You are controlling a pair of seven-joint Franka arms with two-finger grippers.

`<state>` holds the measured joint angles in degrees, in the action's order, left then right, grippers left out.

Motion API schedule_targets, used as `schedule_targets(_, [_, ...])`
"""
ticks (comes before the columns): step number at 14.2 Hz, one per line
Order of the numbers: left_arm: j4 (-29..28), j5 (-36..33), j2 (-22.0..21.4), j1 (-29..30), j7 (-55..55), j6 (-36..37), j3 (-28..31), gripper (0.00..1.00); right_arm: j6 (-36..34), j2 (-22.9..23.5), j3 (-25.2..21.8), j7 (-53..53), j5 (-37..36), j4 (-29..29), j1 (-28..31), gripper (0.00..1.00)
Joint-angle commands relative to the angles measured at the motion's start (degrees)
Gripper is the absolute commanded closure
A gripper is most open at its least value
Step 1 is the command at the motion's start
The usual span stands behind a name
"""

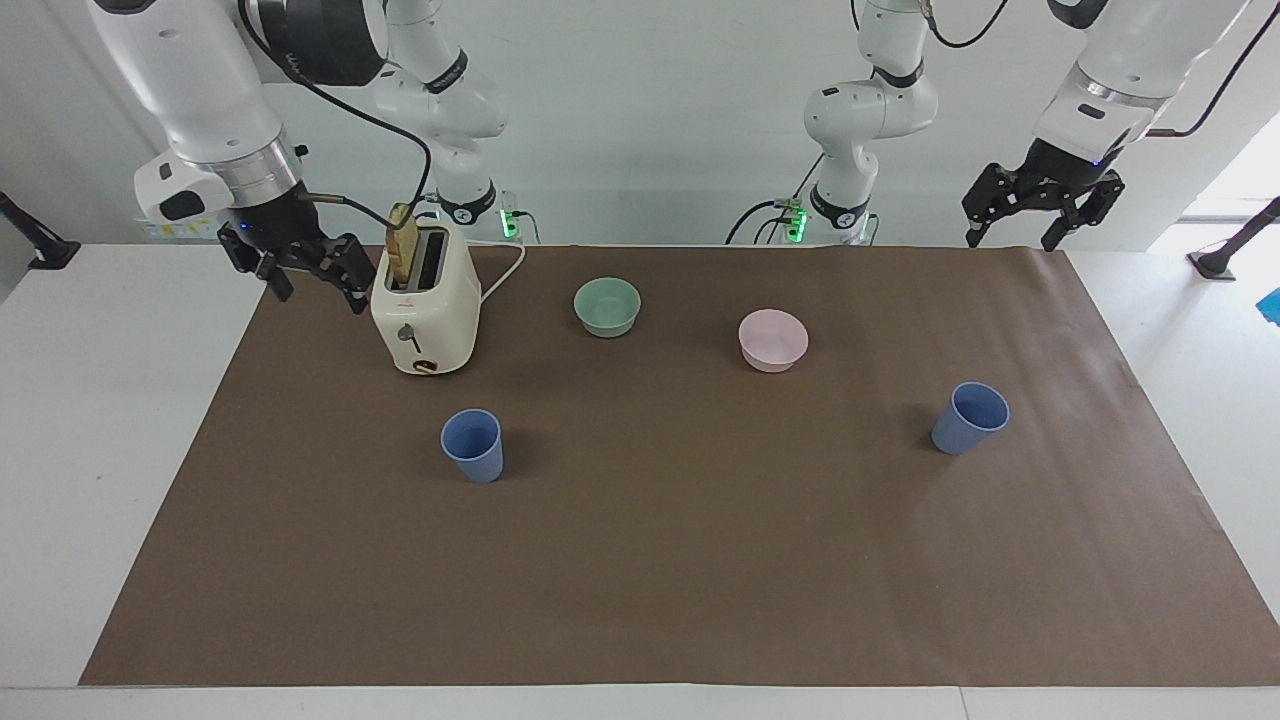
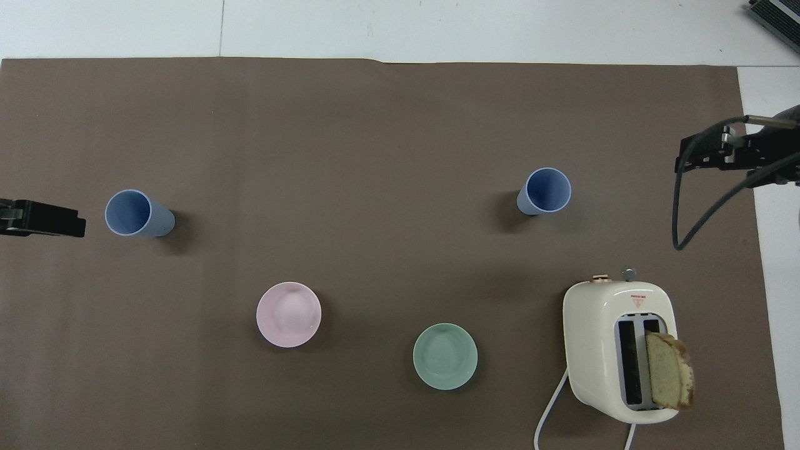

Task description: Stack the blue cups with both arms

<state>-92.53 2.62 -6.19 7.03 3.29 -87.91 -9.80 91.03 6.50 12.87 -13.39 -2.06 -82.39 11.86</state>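
both cups upright and apart; left gripper (image 1: 1040, 218) and right gripper (image 1: 305, 272) hang open, empty. each should drop squarely over its nearest blue cup (image 1: 972, 417), blue cup (image 1: 473, 445).

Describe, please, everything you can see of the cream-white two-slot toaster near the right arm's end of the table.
The cream-white two-slot toaster looks like glossy enamelled metal or plastic, with rounded corners. It stands upright on the brown paper table cover, nearer the robots than the blue cup at that end. A slice of pale bread sticks up from one slot; the other slot is empty. Its front carries a lever and a brass-coloured knob. A white cord leaves its rear. The right gripper hangs open beside it without touching it.
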Motion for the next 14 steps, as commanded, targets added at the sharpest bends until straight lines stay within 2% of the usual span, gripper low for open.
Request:
schedule_targets(1, [-0.55,0.54,-0.67,-0.17,-0.22,0.45,0.39,0.0,0.29,-0.96,0.23,1.0,0.22,-1.02,0.62,0.0])
schedule_targets(14, [-0.72,0.54,-0.14,0.44,0.13,-0.16,0.39,0.0,0.29,-0.96,0.23,1.0,0.22,-1.02,0.62,0.0])
